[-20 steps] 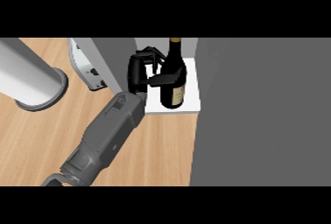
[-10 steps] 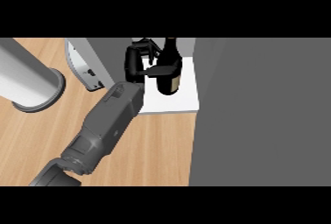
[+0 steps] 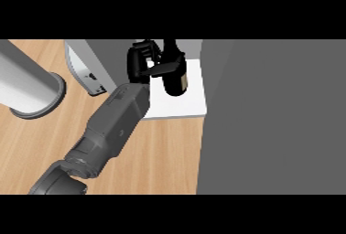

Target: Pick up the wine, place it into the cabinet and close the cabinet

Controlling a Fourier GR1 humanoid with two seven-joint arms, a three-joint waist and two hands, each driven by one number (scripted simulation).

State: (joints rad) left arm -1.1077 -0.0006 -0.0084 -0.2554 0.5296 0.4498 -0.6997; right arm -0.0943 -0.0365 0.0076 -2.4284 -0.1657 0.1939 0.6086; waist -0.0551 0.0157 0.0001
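Note:
The wine bottle (image 3: 175, 81) is dark with a tan label and hangs over the white cabinet shelf (image 3: 191, 103) at the top centre. My left hand (image 3: 140, 61) is shut on it from its left side, thumb across the bottle's front. The bottle's neck points away toward the top edge, partly hidden by the hand. My grey forearm (image 3: 115, 125) runs from the lower left up to the shelf. A large grey cabinet door (image 3: 270, 114) stands open and fills the right side. My right hand shows nowhere.
A second, narrower grey cabinet door (image 3: 86, 68) with a handle stands open left of the shelf. A tall grey cylinder (image 3: 27, 87) stands on the wooden counter (image 3: 162, 155) at the left.
My left hand has carried the wine bottle farther away from me, deeper over the white shelf. The forearm has stretched out after it.

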